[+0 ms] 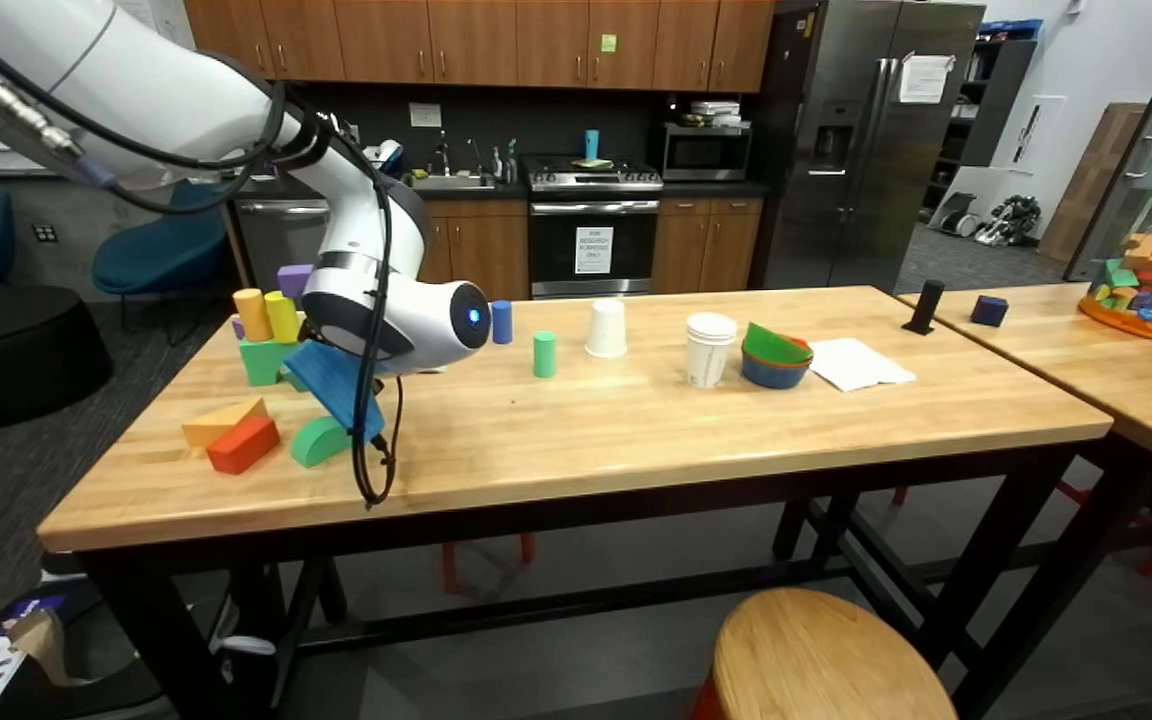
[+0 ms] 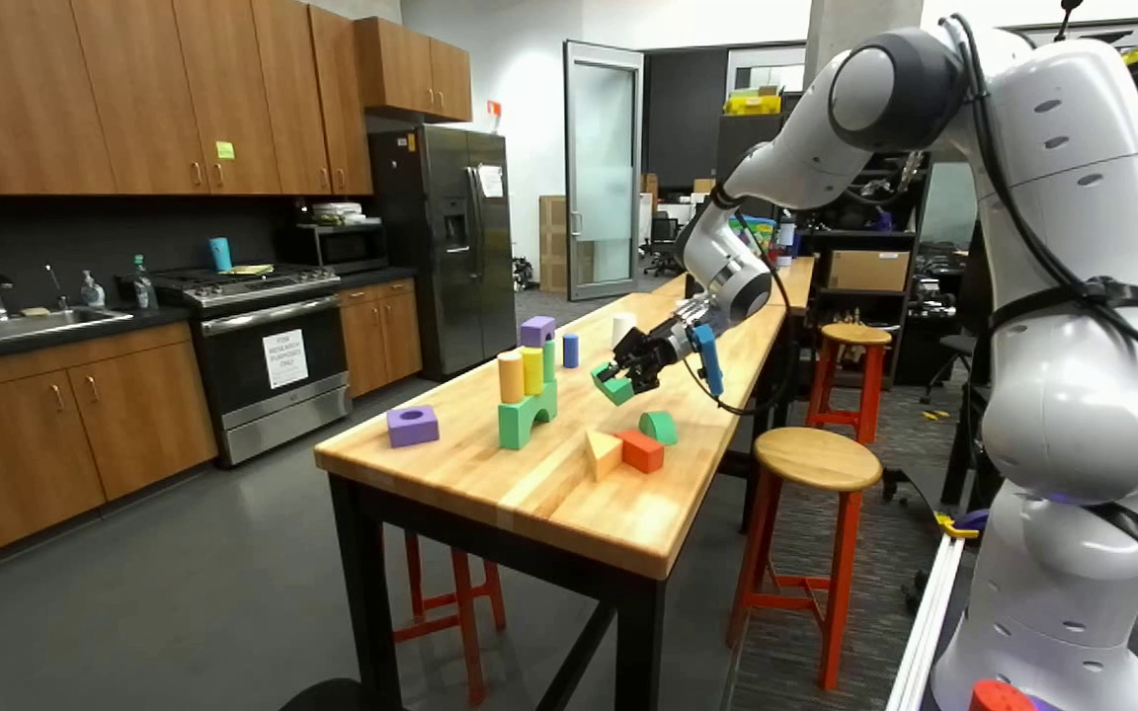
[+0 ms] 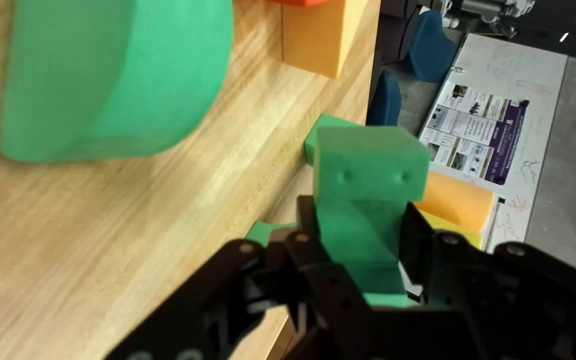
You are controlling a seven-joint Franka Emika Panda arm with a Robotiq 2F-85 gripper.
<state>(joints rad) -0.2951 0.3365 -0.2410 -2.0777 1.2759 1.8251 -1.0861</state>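
End effector (image 3: 359,225) is grasping a green block (image 3: 372,165) above the counter (image 2: 510,489).
Fingers (image 3: 308,215) are pinching opposite sides, presumably for steadiness; nearby, an arch (image 2: 528,405) is carrying cylinders (image 2: 511,377), its flat top apparently giving footing.

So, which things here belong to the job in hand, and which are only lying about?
In the job:
gripper
green block, which it holds
perhaps the stacked blocks

Seemingly only lying about:
paper cups
bowls
white paper
stool
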